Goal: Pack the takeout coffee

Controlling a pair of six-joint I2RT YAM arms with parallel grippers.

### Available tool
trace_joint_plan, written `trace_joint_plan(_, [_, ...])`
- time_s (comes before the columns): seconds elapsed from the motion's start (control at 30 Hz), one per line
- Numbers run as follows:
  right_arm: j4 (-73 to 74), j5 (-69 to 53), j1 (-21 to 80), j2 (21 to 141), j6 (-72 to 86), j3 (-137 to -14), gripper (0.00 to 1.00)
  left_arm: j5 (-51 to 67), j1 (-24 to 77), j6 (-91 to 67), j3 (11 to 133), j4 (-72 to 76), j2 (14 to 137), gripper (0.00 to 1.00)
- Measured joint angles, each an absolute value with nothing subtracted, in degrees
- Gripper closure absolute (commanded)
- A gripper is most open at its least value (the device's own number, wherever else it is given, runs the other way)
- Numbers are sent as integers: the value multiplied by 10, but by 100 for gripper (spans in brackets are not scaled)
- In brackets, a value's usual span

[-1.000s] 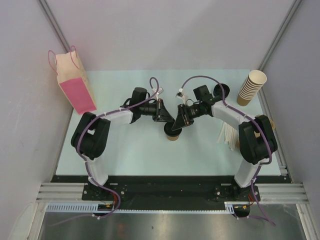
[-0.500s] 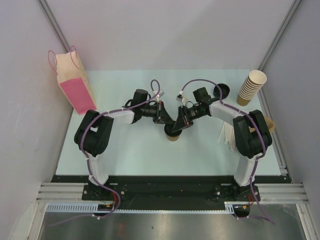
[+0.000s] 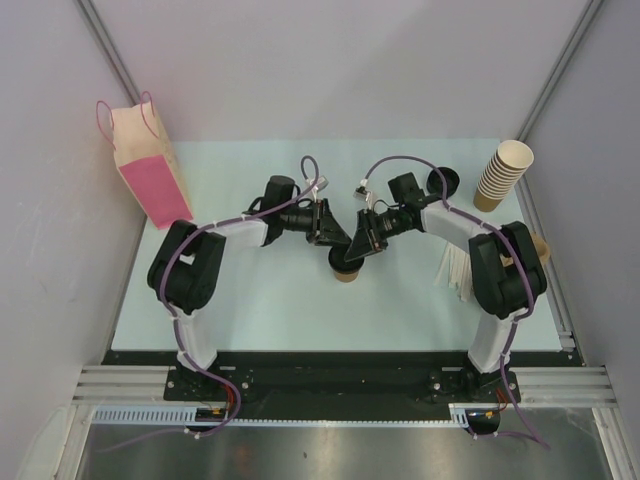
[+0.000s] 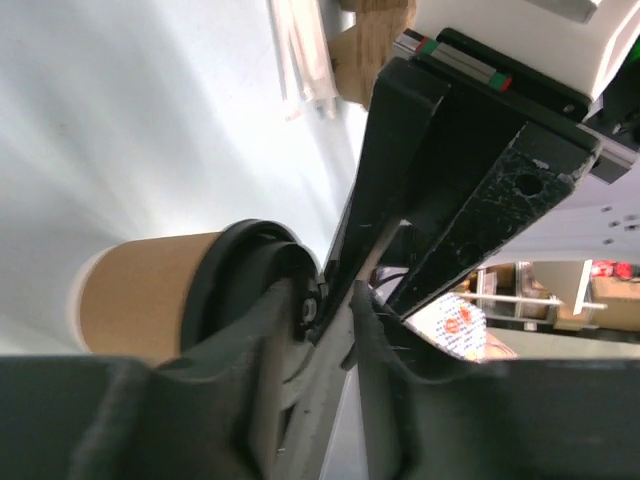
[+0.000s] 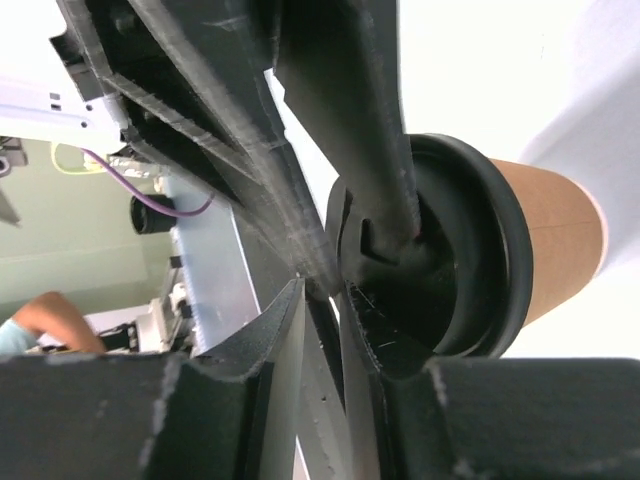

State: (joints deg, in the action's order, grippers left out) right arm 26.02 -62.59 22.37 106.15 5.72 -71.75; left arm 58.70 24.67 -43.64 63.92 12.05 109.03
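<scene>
The takeout coffee (image 3: 347, 273) stands upright in the middle of the table, a tan paper cup with a black lid (image 3: 340, 260). My left gripper (image 3: 335, 246) and right gripper (image 3: 356, 250) meet over the lid from either side, both with fingers close together. In the left wrist view the cup (image 4: 140, 300) and lid (image 4: 235, 270) lie just left of my gripper (image 4: 345, 310), and the right gripper's fingers (image 4: 450, 180) cross above. In the right wrist view my gripper (image 5: 325, 295) sits at the lid's (image 5: 480, 270) edge; the cup wall (image 5: 560, 240) shows beyond.
A pink-and-tan paper bag (image 3: 150, 178) stands at the far left. A stack of lidless tan cups (image 3: 501, 174) stands at the far right, a spare black lid (image 3: 446, 182) beside it. White strips (image 3: 455, 270) lie by the right arm, with a brown object (image 3: 541, 250) behind it.
Both arms' elbows have shifted slightly. The two grippers stay together over the cup's lid, and the cup has not moved.
</scene>
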Motion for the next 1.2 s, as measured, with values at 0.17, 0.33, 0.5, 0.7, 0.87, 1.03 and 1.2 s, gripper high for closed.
trace_joint_plan(0.17, [256,-618,222,1023,65,-717,57,585,246,-436,656,106,1067,42])
trace_joint_plan(0.33, [243,-620,212,945,79,-719,20,567,240,-401,694,50,1010,1])
trace_joint_plan(0.5, [242,-597,148,888,80,-739,0,463,227,-257,746,-88,931,1])
trace_joint_plan(0.7, [260,-506,60,869,78,-740,0,282,277,-78,797,-212,894,1])
trace_joint_plan(0.87, [287,-449,32,853,67,-740,0,202,359,9,801,-278,909,1])
trace_joint_plan(1.03, [290,-443,29,836,67,-740,0,174,396,42,817,-315,957,0])
trace_joint_plan(1.2, [290,-444,29,835,68,-740,0,139,410,61,822,-332,980,1])
